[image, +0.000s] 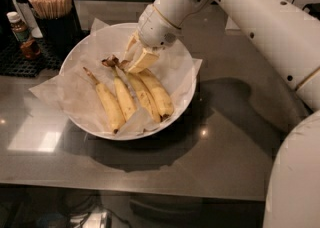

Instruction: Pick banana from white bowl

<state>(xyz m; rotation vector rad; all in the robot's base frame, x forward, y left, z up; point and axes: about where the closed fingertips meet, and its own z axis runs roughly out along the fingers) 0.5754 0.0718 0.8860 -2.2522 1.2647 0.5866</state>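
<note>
The white bowl [80, 54], lined with crinkled paper, holds several bananas lying side by side. The banana [124, 98] with the frayed, curled brown stem is second from the left. A thin-stemmed banana [108, 106] lies to its left. Two bananas [152, 93] joined at one dark stem lie to its right. My gripper [138, 52] hangs over the far end of the bowl, just above the stem ends of the joined pair. Its fingers are closed. The lower finger [145, 60] hides part of the right bananas' stem end.
A black holder of wooden sticks [51, 3] and a small brown bottle [21, 34] stand on a black mat at the back left. The bowl sits on a dark glossy counter [225, 137]. My white arm [260, 17] crosses the upper right.
</note>
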